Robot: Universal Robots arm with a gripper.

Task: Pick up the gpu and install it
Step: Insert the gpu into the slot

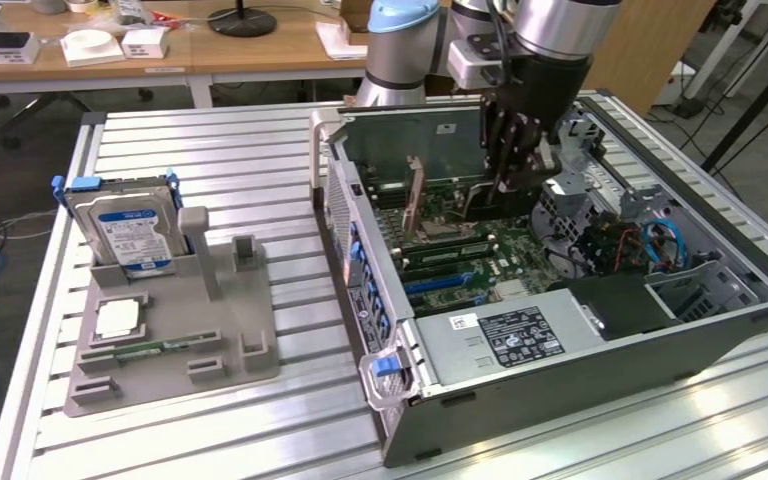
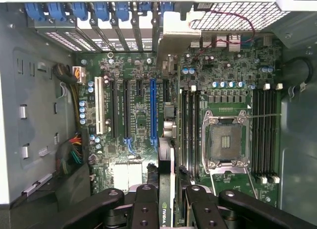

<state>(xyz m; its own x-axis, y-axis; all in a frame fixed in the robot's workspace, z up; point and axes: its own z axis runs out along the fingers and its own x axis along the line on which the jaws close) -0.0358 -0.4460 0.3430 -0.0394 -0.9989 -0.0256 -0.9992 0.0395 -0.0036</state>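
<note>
In the exterior view the gripper [image 1: 507,175] hangs inside the open computer case [image 1: 704,330] on the slatted table [image 1: 224,150], while the wrist view shows its jaws closed on the gpu [image 2: 166,189], edge-on above the motherboard [image 2: 143,115]: light, stiff, fragile, best held by its edges.

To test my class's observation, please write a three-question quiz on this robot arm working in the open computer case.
1. True or false: the silver boxy hard drive with blue label stands in the grey holder outside the grey metal case.
2. What does the black gripper hold? A: green memory stick; B: thin dark gpu card; C: red cable.
3. Fill in: the gripper is ___ the case.
Key: 1 true; 2 B; 3 inside.
</note>
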